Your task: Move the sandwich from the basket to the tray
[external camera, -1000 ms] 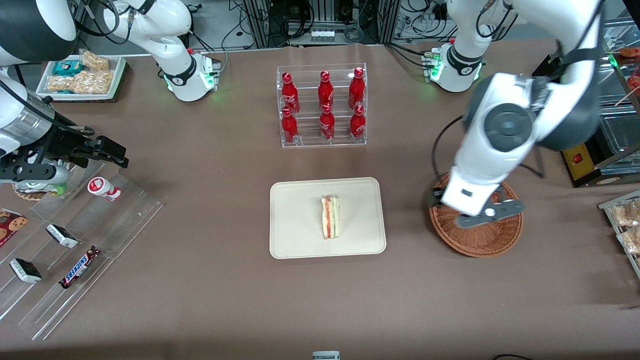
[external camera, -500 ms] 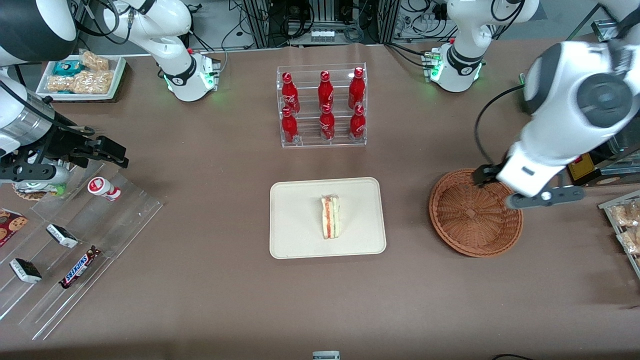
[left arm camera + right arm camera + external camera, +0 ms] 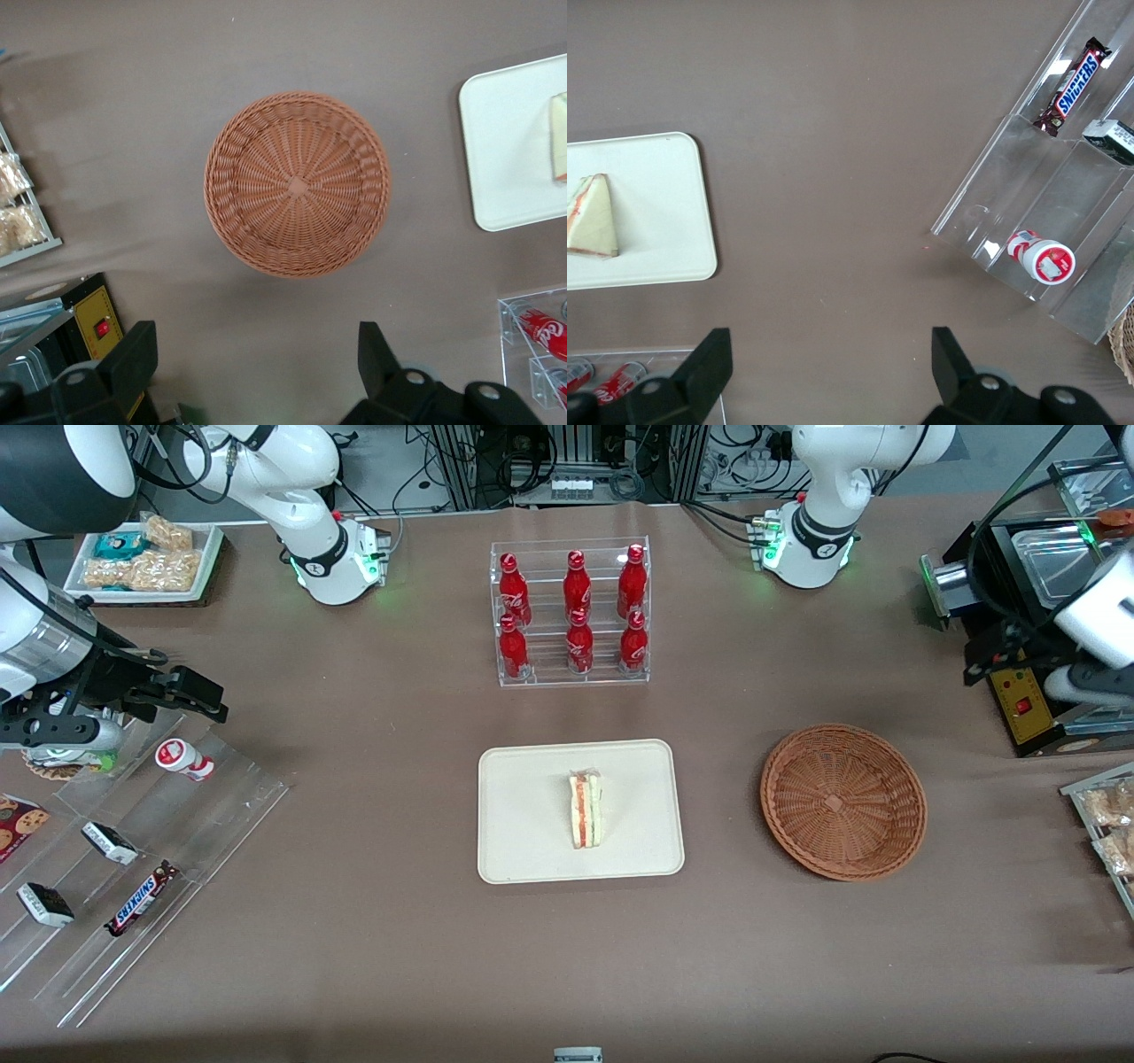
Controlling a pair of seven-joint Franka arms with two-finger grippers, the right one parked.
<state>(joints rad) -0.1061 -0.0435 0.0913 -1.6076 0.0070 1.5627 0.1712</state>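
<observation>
The sandwich (image 3: 585, 810) lies in the middle of the tray (image 3: 523, 850), same as before. The basket (image 3: 842, 802) sits beside it with nothing in it. The hand (image 3: 257, 367) was over the basket a second ago. Now it has lifted high and moved off to the working arm's edge of the surface, fingers (image 3: 133, 361) spread wide, holding nothing.

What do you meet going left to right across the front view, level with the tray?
Clear stepped rack → tray → sandwich on it → basket, empty → gripper, raised near the working arm's end, jaws open.
</observation>
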